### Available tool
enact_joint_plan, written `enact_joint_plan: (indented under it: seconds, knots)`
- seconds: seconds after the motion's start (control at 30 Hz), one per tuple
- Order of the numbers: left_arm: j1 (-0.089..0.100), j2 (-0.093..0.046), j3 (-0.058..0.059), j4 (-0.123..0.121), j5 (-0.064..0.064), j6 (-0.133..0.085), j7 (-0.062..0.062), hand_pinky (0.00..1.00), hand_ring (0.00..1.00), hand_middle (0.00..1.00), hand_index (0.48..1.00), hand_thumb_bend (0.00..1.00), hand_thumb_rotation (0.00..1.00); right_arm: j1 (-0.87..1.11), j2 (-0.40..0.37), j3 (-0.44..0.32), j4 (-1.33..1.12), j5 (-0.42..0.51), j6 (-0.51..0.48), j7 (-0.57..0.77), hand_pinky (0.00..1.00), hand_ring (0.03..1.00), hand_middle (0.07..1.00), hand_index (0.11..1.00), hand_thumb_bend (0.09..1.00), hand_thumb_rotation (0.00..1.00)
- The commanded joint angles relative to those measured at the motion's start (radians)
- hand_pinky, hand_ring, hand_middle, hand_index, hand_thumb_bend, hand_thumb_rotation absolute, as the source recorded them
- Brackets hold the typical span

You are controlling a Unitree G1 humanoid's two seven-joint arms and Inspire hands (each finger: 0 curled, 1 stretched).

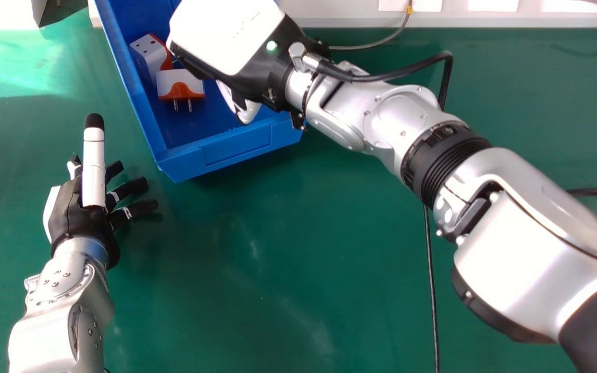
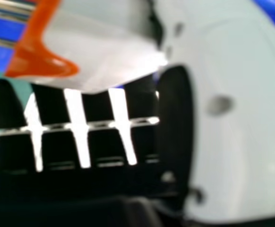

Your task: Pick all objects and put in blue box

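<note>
The right robot hand [image 1: 226, 39], closed around a white-and-orange plug [image 2: 104, 56], should lower it into the blue box [image 1: 236, 150], right of the two plugs [image 1: 174, 80], before releasing gently.

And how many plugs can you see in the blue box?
2: one plug by the box's left wall, another plug just nearer the robot, prongs showing. The right hand may hide more.

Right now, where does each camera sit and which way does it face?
Head view: on the robot's head, facing forward and down at the blue box; left hand at left, right hand over the box.
Right hand view: at that hand, facing a white-and-orange adapter; its thumb shows.
Both show the right hand and box.
</note>
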Motion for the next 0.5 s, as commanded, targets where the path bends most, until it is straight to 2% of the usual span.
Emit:
enact_joint_plan:
  seconds: [0.0, 0.23, 0.3, 0.47]
  knots:
    - [0.017, -0.02, -0.005, 0.025, -0.004, 0.022, 0.003, 0.66, 0.76, 0.9, 1.0, 0.83, 0.94, -0.055, -0.004, 0.012, 0.001, -0.007, 0.01, -0.043, 0.33, 0.463, 0.527, 0.491, 0.499, 0.0]
    - [0.019, -0.023, -0.005, 0.022, -0.004, 0.021, 0.004, 0.66, 0.76, 0.9, 1.0, 0.84, 0.94, -0.062, -0.019, 0.03, 0.011, -0.018, 0.031, -0.081, 0.33, 0.467, 0.526, 0.498, 0.498, 0.0]
    - [0.017, -0.023, -0.005, 0.028, -0.002, 0.018, 0.004, 0.66, 0.77, 0.9, 1.0, 0.84, 0.94, -0.062, -0.023, 0.027, 0.015, -0.019, 0.034, -0.092, 0.33, 0.47, 0.522, 0.502, 0.498, 0.0]
    - [0.019, -0.024, -0.004, 0.016, -0.003, 0.026, 0.004, 0.66, 0.76, 0.9, 1.0, 0.84, 0.94, -0.057, -0.024, 0.026, 0.018, -0.017, 0.04, -0.104, 0.34, 0.475, 0.522, 0.501, 0.498, 0.0]
